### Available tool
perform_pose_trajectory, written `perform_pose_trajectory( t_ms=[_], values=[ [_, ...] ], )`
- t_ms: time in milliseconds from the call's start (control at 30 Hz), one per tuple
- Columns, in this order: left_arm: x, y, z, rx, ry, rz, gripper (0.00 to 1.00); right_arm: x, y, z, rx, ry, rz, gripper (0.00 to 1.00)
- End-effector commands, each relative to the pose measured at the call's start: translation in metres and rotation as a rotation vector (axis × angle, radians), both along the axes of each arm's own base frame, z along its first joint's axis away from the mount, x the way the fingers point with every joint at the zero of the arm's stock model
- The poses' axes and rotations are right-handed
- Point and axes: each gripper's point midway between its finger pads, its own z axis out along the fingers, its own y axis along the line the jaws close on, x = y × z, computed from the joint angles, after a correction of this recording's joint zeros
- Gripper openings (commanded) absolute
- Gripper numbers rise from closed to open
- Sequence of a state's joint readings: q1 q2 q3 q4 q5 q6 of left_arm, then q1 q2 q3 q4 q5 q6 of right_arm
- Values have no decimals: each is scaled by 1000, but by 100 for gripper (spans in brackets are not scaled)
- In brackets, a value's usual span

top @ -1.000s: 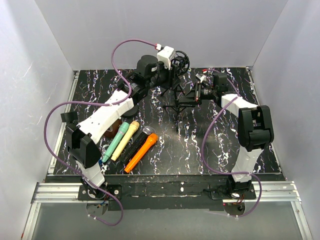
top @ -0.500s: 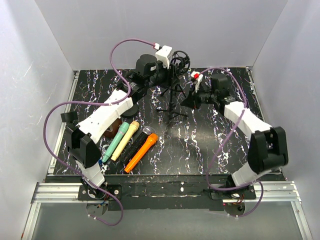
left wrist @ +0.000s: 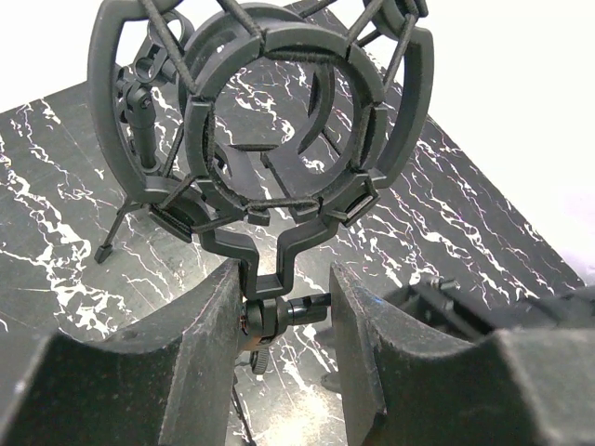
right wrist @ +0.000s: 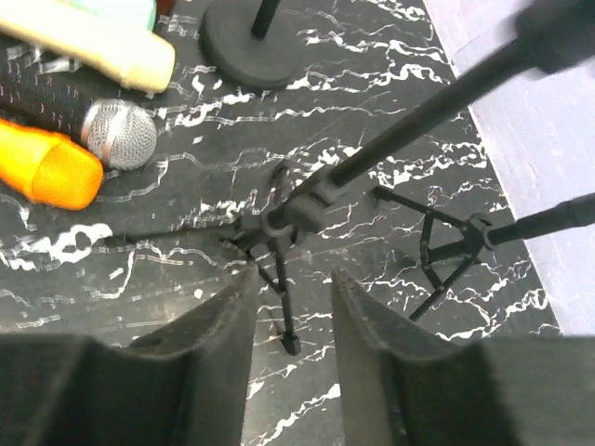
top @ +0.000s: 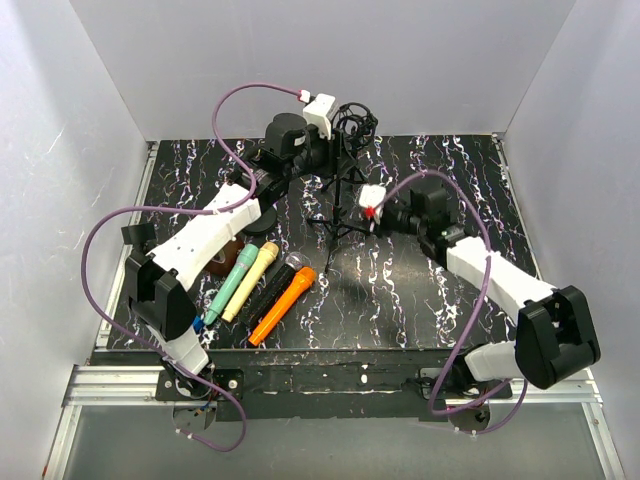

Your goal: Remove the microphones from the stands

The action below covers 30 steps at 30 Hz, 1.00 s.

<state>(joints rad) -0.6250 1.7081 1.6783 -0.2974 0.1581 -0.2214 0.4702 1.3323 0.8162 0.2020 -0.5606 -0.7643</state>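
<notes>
Because the left gripper (left wrist: pixel 284 279) stands with its jaws partly closed and holding the swivel joint (left wrist: pixel 279 312) under the shock mount (left wrist: pixel 200 139), it looks placed to steady the head of the stand (top: pixel 343 185) rather than to lift anything out. Just above the fingers, the mount's ring faces the wrist camera. The marbled table (top: pixel 400 290) shows straight through its elastic cords, and no microphone can be seen sitting in it.

The right gripper (right wrist: pixel 293 279) is open and empty. It hangs low over the table with its fingers pointing nearly level at the tripod hub (right wrist: pixel 286 216), where the pole meets the legs. Whether the hub lies between the pads or beyond them cannot be told. That position reads as a moment between grips on the stand.

Further out, at the front left of the table and well apart from the stand, four handheld microphones lie side by side: a green microphone (top: pixel 232 283), a yellow microphone (top: pixel 252 280), a black microphone (top: pixel 270 290) with a silver head, and an orange microphone (top: pixel 282 305). Judging from the bare ring, the task's microphone is probably among these, though which one cannot be told. The right gripper still has to close on the stand again without knocking the stand over.
</notes>
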Motion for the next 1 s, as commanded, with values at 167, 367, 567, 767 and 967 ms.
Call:
perform_pose_trajectory(
  t_ms=[167, 367, 567, 767, 967],
  values=[
    [0, 22, -3, 29, 20, 85, 0, -34, 22, 35, 345, 1041, -120, 68],
    [-3, 27, 2, 25, 14, 98, 0, -23, 34, 33, 439, 1211, -164, 74],
    [-8, 32, 1, 51, 9, 95, 0, 9, 36, 26, 487, 1267, -251, 69],
    [-14, 31, -3, 49, 27, 60, 0, 28, 35, 8, 484, 1313, -312, 67],
    [-14, 30, -8, 53, 44, 60, 0, 36, 36, 1, 481, 1324, -306, 61]
  ],
)
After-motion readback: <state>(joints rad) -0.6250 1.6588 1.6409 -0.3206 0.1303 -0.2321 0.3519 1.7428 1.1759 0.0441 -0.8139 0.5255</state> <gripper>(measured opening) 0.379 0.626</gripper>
